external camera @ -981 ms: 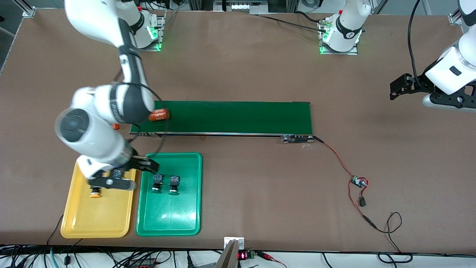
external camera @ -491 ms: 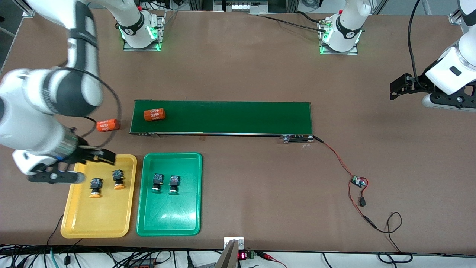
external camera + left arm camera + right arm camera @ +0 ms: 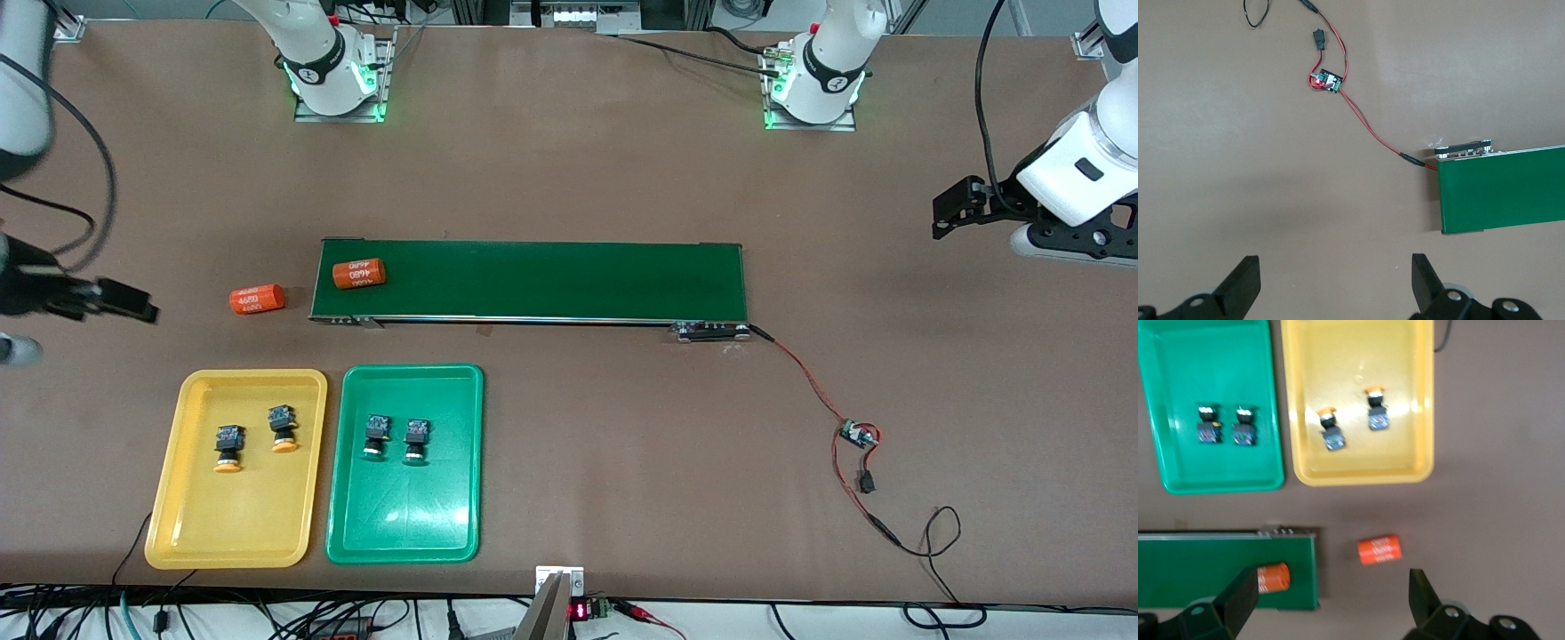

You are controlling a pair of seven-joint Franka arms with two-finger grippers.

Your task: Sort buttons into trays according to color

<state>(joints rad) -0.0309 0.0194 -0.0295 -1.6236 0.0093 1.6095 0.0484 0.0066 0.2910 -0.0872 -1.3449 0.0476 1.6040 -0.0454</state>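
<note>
Yellow-capped buttons [image 3: 256,436] pair in yellow tray [image 3: 178,524]; green-capped buttons [image 3: 396,438] pair in green tray [image 3: 462,533]. Right gripper [image 3: 1331,597] spread wide, empty, over worktop [image 3: 569,160] near orange cylinder [image 3: 257,299]. Left gripper [image 3: 1335,283] spread wide, empty, waiting.

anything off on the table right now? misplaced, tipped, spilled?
Sorting looks clean: two yellow-capped buttons in the yellow tray, two green-capped buttons in the green tray. Only oddity: one orange cylinder lies on the bare table just off the belt at the right arm's end, while another orange cylinder sits on the belt. No spill or damage visible.
</note>
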